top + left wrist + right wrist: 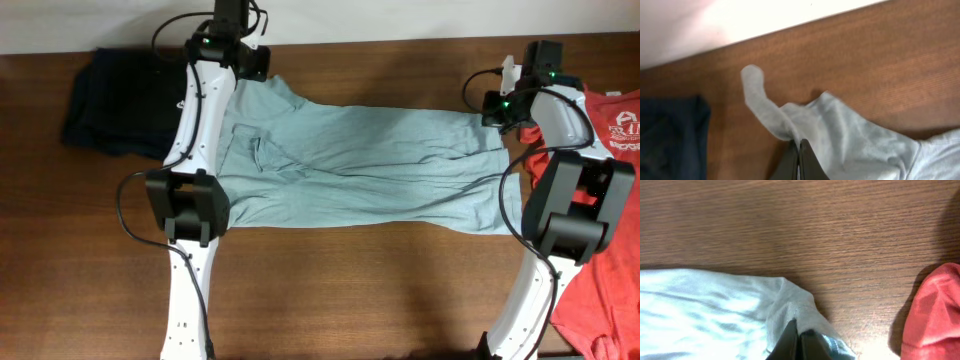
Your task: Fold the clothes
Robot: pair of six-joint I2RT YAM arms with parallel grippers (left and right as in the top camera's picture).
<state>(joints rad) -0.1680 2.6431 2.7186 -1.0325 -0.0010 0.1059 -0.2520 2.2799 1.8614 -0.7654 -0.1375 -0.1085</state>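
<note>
Two far corners of the pale blue T-shirt, spread flat across the middle of the table, are clamped: my left gripper is clenched on the cloth at upper left, beside the dark garment, and my right gripper on the corner at upper right, near the red T-shirt. To fold well, I judge I should raise both ends together, hold the edge taut and level, and carry it toward the bottom of the frame without dragging the red one.
</note>
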